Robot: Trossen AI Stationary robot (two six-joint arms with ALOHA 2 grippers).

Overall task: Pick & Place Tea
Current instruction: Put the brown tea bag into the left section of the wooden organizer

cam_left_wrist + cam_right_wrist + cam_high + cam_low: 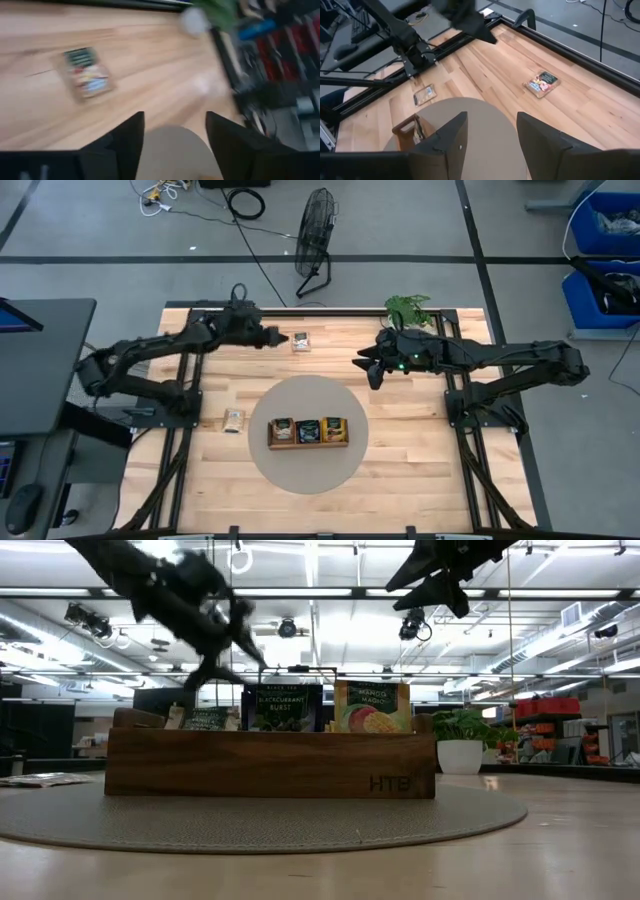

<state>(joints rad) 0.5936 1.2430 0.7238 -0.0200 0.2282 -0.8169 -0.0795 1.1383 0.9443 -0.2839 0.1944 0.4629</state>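
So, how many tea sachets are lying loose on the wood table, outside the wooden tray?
2. One sachet lies at the far side, just beside the left tool. The other sachet lies left of the wooden tray, off the round mat. None appears hidden.

Both arms are dark, near black, built of long slim links joined by thicker rounded joints. The left arm (150, 355) has a chunky shoulder block and a thin black cable looping above its wrist. The right arm (500, 360) looks the same, with a tiny green light glowing near its wrist. Each base sits on a black frame of bars. The left gripper (175, 142) ends in two flat, matte black fingers with angled inner edges. The right gripper (490, 142) has matching fingers (452, 140), broad, wedge-shaped and plain, with no markings showing.
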